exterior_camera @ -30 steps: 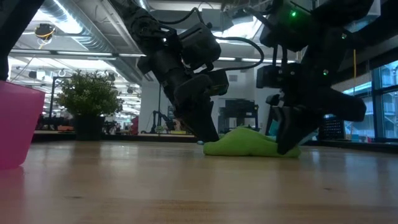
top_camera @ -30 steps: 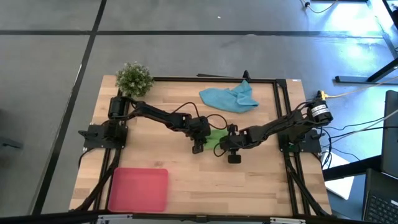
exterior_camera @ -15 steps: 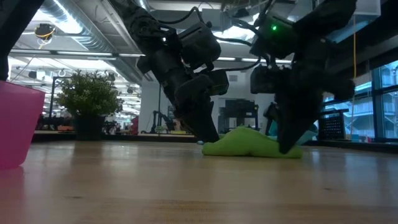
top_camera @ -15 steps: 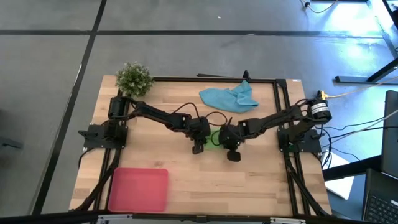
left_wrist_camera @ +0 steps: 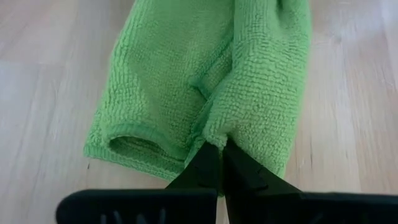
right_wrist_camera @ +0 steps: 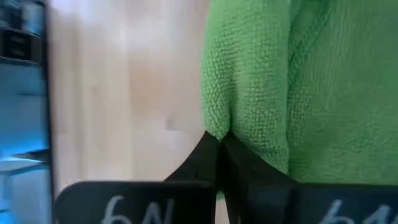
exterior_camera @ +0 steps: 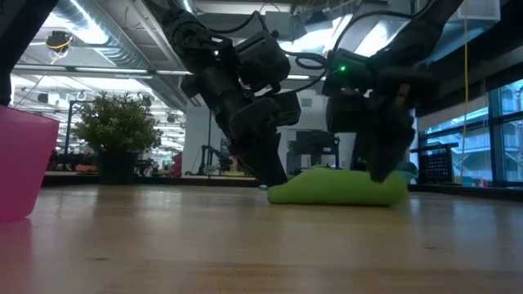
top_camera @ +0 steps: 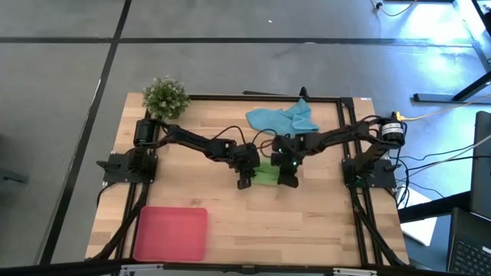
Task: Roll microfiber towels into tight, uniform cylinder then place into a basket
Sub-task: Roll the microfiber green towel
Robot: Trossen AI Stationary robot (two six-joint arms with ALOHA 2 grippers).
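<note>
1. Pincer first: the left pincer (left_wrist_camera: 219,163) is pinched right down on a fold of the lime green towel (left_wrist_camera: 205,87), fingers closed with just the cloth edge caught between the tips. The right pincer (right_wrist_camera: 219,152) is doing the same on the opposite end, nipped tight on a hem.
2. Both meet mid-surface in the high view, left pincer (top_camera: 245,173) and right pincer (top_camera: 286,170), with the green towel (top_camera: 266,174) lying between them on the wooden surface (top_camera: 322,222).
3. Handling guess: it looks very light, soft and floppy, with a grippy looped pile. It won't slide much, but it will sag and unroll if either end goes slack. I'd hold it by the hemmed edges at both ends, like now, since the hem is firmer than the middle.
4. From the low view it's a loose lump (exterior_camera: 339,188), not a tight cylinder yet.
5. Farther out: the light blue towel (top_camera: 282,120) lies crumpled near the far edge, the red basket (top_camera: 170,233) sits at the near left corner well apart, and a plant (top_camera: 165,96) is at the far left.
6. Writing: some pale characters on the right pincer body, too cropped to read. No brands that I can make out.
</note>
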